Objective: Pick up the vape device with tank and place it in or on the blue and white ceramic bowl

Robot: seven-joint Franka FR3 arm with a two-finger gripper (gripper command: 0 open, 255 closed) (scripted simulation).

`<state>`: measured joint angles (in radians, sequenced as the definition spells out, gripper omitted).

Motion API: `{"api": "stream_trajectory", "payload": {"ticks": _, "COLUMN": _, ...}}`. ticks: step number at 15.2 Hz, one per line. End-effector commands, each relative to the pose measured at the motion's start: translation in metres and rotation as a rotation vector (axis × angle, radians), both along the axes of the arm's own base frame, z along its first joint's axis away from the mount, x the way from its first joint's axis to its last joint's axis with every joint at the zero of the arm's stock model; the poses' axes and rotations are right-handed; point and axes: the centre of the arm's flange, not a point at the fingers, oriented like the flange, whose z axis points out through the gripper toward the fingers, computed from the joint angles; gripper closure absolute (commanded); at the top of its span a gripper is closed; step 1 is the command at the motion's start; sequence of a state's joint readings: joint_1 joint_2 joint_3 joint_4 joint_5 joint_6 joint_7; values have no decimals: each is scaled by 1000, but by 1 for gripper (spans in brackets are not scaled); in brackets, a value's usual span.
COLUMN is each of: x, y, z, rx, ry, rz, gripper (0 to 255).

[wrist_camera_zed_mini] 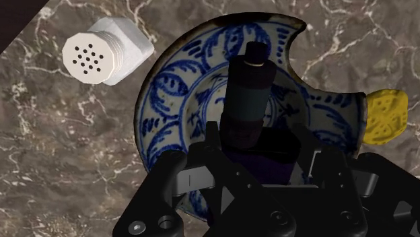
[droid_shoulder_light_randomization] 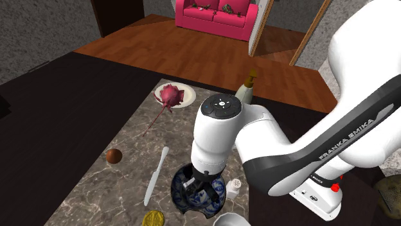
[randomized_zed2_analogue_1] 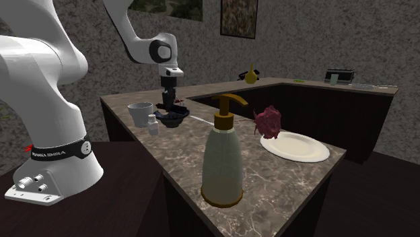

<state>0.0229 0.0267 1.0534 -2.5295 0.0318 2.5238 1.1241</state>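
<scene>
1. black gripper (wrist_camera_zed_mini: 262,149) has its fingers drawn in on the dark vape device (wrist_camera_zed_mini: 248,94), clasping its boxy body; the tank end points away from the hand.
2. vape device hangs right over the blue and white bowl (wrist_camera_zed_mini: 171,91), above its middle; whether it touches the bowl i cannot tell.
3. bowl sits on the marble countertop (wrist_camera_zed_mini: 54,155), with a white shaker (wrist_camera_zed_mini: 101,57) near one side and a yellow round thing (wrist_camera_zed_mini: 385,118) just beside the other.
4. in the shoulder view a white knife (droid_shoulder_light_randomization: 156,174) lies at the bowl's left.

Shoulder cam above, 2nd opposite; bowl (droid_shoulder_light_randomization: 178,192) shared
</scene>
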Motion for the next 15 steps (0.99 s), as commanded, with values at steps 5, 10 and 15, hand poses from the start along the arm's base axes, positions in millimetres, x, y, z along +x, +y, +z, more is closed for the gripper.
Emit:
{"api": "stream_trajectory", "payload": {"ticks": 5, "x": 0, "y": 0, "z": -1, "rx": 1, "ry": 0, "rz": 1, "gripper": 255}}
{"api": "stream_trajectory", "payload": {"ticks": 10, "x": 0, "y": 0, "z": -1, "rx": 1, "ry": 0, "rz": 1, "gripper": 0}}
{"api": "stream_trajectory", "payload": {"ticks": 15, "x": 1, "y": 0, "z": 38, "rx": 1, "ry": 0, "rz": 1, "gripper": 0}}
